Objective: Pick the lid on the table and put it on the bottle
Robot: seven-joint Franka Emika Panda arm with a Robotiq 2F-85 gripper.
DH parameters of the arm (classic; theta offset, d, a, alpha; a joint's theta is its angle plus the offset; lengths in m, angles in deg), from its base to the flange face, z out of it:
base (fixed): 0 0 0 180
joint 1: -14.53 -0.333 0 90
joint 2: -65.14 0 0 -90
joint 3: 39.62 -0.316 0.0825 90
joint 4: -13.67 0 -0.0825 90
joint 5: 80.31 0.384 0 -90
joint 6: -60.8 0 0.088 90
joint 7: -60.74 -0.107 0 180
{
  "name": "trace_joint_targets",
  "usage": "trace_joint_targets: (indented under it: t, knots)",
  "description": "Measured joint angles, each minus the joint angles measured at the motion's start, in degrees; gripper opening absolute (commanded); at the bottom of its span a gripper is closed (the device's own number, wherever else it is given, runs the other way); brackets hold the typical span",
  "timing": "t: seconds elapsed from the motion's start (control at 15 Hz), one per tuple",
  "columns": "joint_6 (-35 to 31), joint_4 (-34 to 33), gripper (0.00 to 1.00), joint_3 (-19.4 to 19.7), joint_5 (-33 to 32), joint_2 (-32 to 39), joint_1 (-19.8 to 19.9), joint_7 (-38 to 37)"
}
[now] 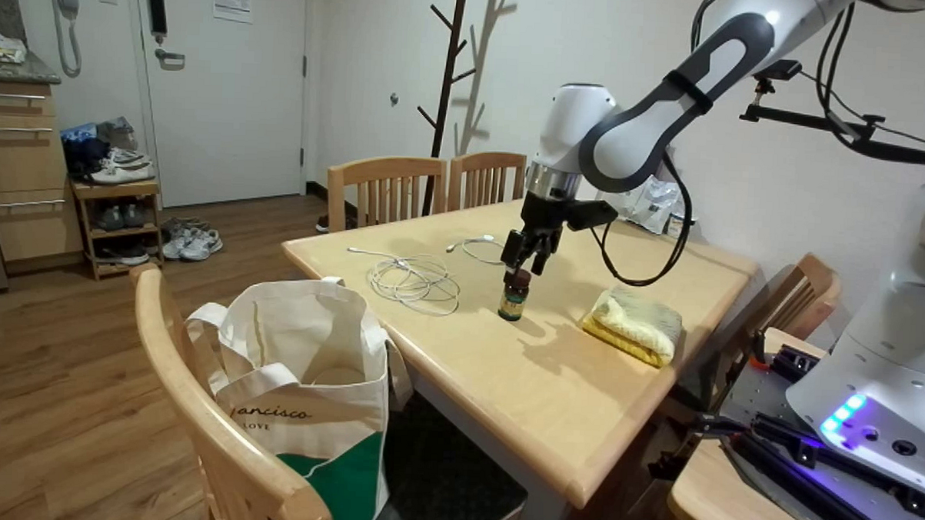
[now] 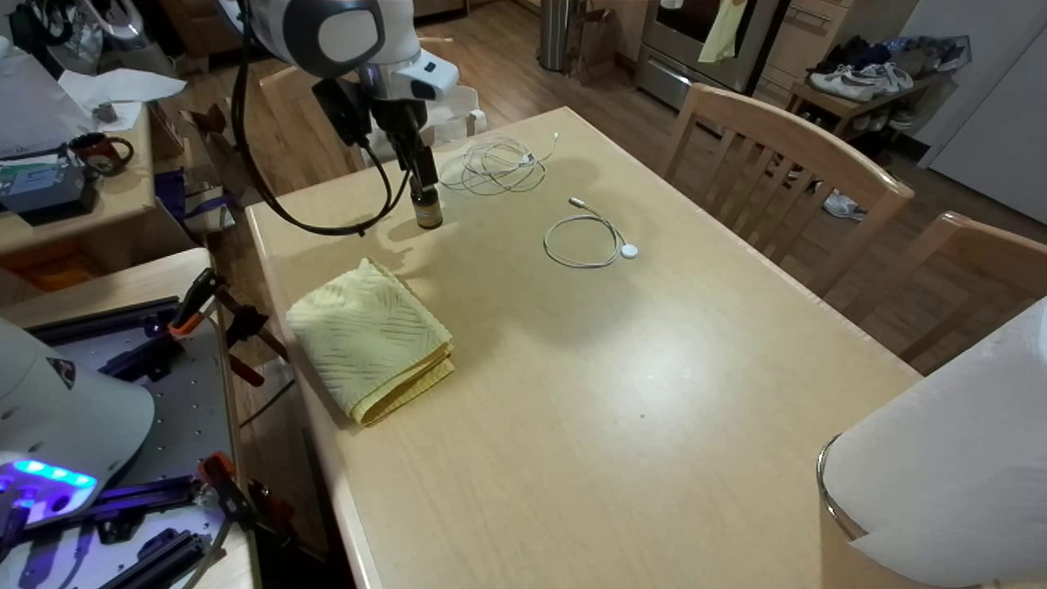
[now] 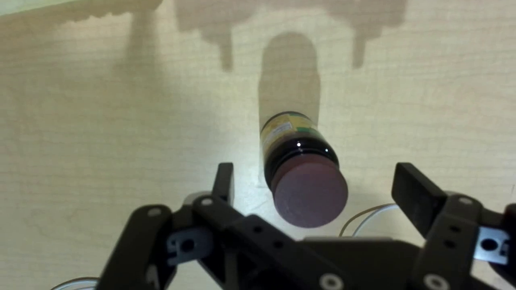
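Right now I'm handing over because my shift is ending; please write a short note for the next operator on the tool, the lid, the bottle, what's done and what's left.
The tool is open, jaws apart on either side of the lid, gaps showing in the wrist view; holding nothing.
The bottle stands upright on the table, apart from the folded yellow cloth.
Done: the lid sits on top of the bottle.
Left: probably backing the tool away; how tightly the lid is on cannot be seen, so perhaps check first.

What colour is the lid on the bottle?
The lid is a dull reddish-brown; it shows best in the wrist view.
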Motion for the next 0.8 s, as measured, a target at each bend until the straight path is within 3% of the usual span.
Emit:
trace_joint_targets:
  t: [0.8]
  knots:
    - [0.73, 3.10, 1.00, 1.70, 0.09, -5.63, 2.25, -0.03]
